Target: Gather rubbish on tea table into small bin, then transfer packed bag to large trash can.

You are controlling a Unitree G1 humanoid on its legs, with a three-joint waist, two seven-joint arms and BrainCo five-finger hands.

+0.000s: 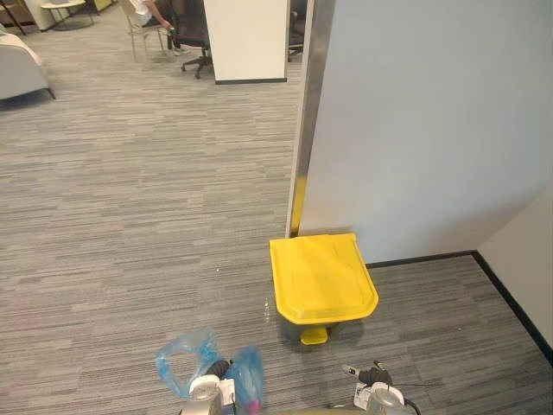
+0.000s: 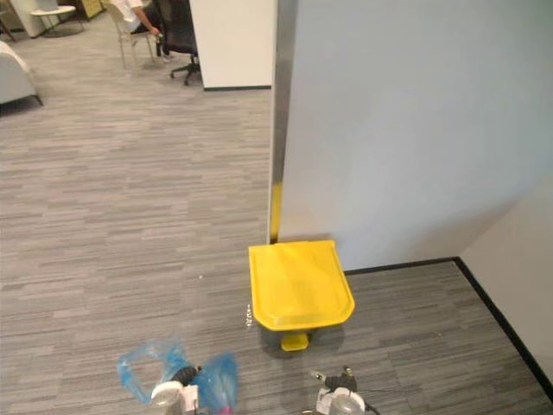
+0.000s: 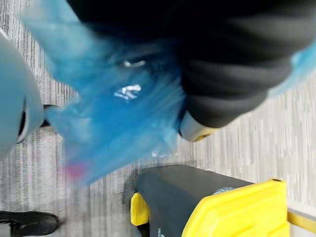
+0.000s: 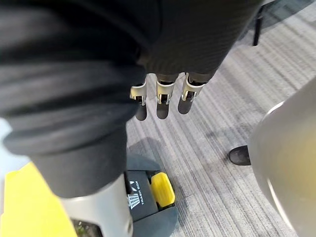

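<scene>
A crumpled blue plastic bag (image 1: 186,359) hangs from my left hand (image 1: 210,391) at the lower left of the eye views. In the left wrist view the bag (image 3: 113,113) drapes over the hand, whose dark cover (image 3: 222,59) sits above it. The large trash can has a dark grey body (image 3: 197,197), a shut yellow lid (image 1: 321,277) and a yellow pedal (image 1: 314,335). It stands on the carpet just ahead, slightly right of the bag. My right hand (image 4: 163,98) hangs beside the can with its fingers straight down and empty, to the right of the pedal (image 4: 163,190) and nearer me.
A pale grey wall (image 1: 432,130) with a metal edge strip (image 1: 304,112) rises right behind the can, and a second wall (image 1: 527,259) closes the corner on the right. Open grey carpet (image 1: 130,216) stretches left. Office chairs and a seated person (image 1: 155,22) are far back.
</scene>
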